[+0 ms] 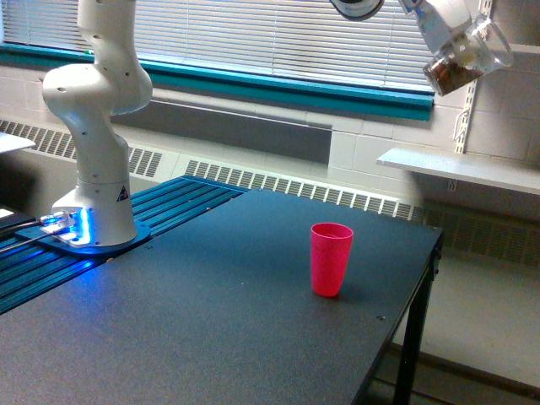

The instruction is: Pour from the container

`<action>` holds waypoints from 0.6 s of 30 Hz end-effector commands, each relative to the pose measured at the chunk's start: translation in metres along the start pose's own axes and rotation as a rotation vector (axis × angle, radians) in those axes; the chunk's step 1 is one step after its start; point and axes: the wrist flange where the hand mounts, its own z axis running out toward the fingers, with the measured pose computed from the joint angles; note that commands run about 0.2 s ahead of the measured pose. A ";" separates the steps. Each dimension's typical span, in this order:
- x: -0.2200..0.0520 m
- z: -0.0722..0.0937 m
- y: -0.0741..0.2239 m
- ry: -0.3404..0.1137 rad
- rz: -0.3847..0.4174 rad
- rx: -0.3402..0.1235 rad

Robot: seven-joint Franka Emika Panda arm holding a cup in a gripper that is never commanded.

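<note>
A clear plastic container (468, 61) with brown bits inside hangs tilted high at the exterior view's upper right. My gripper (449, 32) is shut on it; its fingers are mostly hidden behind the white hand. The container is well above and to the right of an opaque pink cup (331, 258), which stands upright and open-topped on the dark table (211, 337).
The arm's white base (94, 194) stands at the table's left on a blue slatted panel (51, 270). The table's right edge (422, 278) drops off beside the pink cup. A white shelf (460, 169) juts from the wall below the container.
</note>
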 end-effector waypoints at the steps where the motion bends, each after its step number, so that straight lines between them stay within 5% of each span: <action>1: 0.010 -0.040 -0.013 0.063 -0.011 0.026; 18: -0.023 -0.024 0.002 0.015 -0.072 -0.062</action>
